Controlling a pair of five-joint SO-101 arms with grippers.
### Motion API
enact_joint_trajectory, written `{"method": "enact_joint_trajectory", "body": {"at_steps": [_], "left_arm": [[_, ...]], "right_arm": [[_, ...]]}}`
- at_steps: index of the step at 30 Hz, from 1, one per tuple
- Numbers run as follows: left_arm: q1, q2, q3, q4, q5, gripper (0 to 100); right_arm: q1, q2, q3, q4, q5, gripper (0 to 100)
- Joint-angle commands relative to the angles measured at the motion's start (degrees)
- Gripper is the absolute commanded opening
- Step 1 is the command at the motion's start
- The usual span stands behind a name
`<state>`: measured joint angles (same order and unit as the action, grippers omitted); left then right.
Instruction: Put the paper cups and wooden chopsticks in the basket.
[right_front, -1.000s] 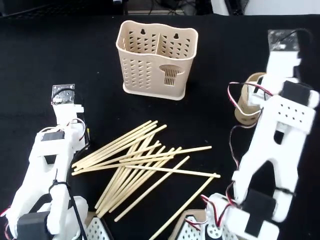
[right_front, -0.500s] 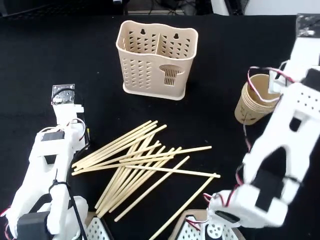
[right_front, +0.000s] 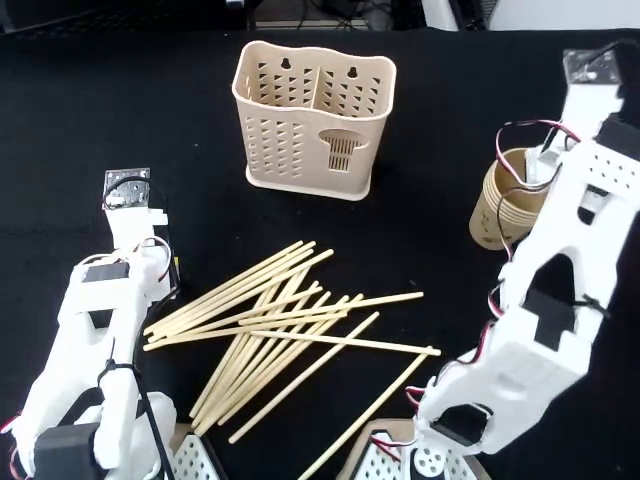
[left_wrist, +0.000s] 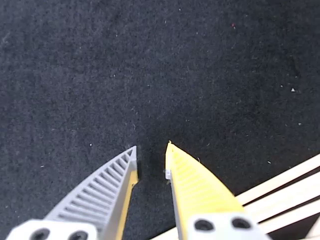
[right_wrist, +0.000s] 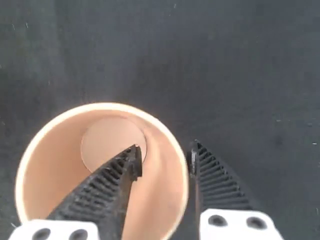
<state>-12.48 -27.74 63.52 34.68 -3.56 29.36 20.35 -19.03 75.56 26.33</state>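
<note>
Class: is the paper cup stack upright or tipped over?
Upright: the paper cups stand mouth-up, and the right wrist view shows the bottom inside.

One basket (right_front: 314, 120), one stack of paper cups (right_front: 500, 212) — chopsticks (right_front: 270, 330) too overlapped to count.

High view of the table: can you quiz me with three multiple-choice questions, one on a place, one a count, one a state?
1. Where are the chopsticks? A. in the basket B. loose on the table before it C. in a cup
2. How many compartments has the basket? A. one B. two C. four
3. How is the right gripper at the paper cups? A. open, one jaw inside the top cup B. shut, far off C. lifting them
1 B: they lie scattered there. 2 B: one divider splits it. 3 A: the rim sits between its jaws.
</note>
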Motion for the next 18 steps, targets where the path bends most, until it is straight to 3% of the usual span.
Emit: {"method": "enact_joint_trajectory", "body": {"at_steps": [1,3,6,12,18], "left_arm": [[0.57,-1.14,-0.92,-0.70,0.26,11],[0.13,-1.14,-3.82,0.79,0.26,11],[0.13,-1.05,-12.62,9.76,-2.29,11],[0.31,-0.97,-37.49,25.76,-6.24,11],[1.45,3.96,-58.68,26.37,-2.46,12]], "right_arm": [[0.53,1.63,-3.12,-0.70,2.55,16.9],[0.53,2.77,-3.21,-0.70,3.78,15.2],[0.53,3.12,-3.30,-0.88,4.22,1.2],[0.53,0.92,-6.46,0.97,3.78,1.2],[-0.97,-4.62,-10.77,8.79,2.55,1.2]]}}
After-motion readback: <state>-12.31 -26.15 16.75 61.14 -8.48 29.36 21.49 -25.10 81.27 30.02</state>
